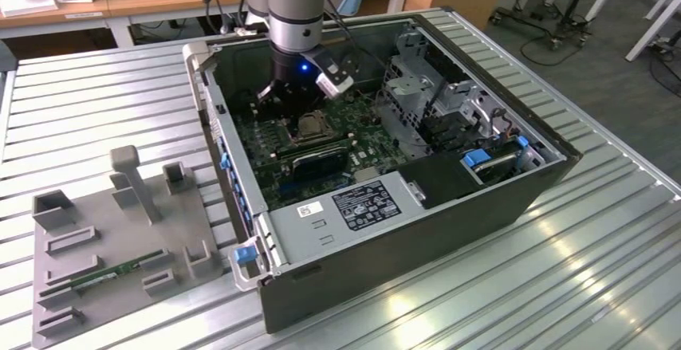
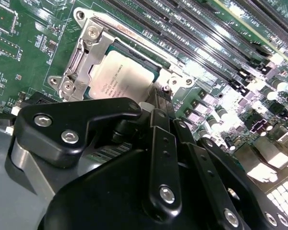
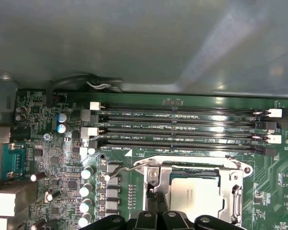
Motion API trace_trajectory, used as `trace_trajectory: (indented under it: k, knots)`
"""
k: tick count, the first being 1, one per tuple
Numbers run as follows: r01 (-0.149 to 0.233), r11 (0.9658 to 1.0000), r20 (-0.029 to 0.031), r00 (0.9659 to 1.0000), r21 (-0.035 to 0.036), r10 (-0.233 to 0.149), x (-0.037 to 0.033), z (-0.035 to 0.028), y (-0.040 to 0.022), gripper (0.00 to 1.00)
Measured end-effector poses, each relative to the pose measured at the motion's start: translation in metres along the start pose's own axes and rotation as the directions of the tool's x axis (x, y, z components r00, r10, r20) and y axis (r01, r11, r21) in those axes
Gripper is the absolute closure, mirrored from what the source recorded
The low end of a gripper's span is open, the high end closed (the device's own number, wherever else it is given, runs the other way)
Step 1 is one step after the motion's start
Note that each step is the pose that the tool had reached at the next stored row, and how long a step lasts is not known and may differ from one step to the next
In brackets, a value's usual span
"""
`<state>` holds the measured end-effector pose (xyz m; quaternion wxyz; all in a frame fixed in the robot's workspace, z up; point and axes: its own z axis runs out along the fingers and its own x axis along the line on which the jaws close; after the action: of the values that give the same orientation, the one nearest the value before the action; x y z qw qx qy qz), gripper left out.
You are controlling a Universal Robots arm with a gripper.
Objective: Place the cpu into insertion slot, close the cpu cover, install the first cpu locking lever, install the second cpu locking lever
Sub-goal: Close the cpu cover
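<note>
The cpu (image 2: 121,79) (image 3: 197,192) lies flat in the insertion slot (image 1: 306,127) on the green board inside the open computer case. The silver cpu cover (image 2: 89,50) (image 3: 233,189) lies down around it, its window framing the chip's metal face. A thin wire locking lever (image 3: 130,168) runs beside one edge of the socket, its hooked end sticking out sideways. My gripper (image 3: 156,203) (image 2: 158,103) (image 1: 289,99) hangs low over the socket's edge by that lever. Its narrow black fingers are pressed together, and I cannot tell whether they touch the lever.
Several long black memory slots (image 3: 182,127) run beside the socket, with capacitors (image 3: 86,175) near the lever. Case walls (image 1: 229,175), a drive cage (image 1: 426,87) and the power supply (image 1: 356,202) hem the board in. A grey fixture tray (image 1: 64,302) holding a green memory stick (image 1: 112,274) sits at the exterior view's left.
</note>
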<state>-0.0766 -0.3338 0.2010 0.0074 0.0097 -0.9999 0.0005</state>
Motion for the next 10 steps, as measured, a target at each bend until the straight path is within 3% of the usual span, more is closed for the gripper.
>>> trace_trajectory:
  k: [10]
  knots:
    - [0.000, 1.0000, 0.0000, 1.0000, -0.0004, 0.000, -0.0007, -0.0016, 0.0000, 0.89]
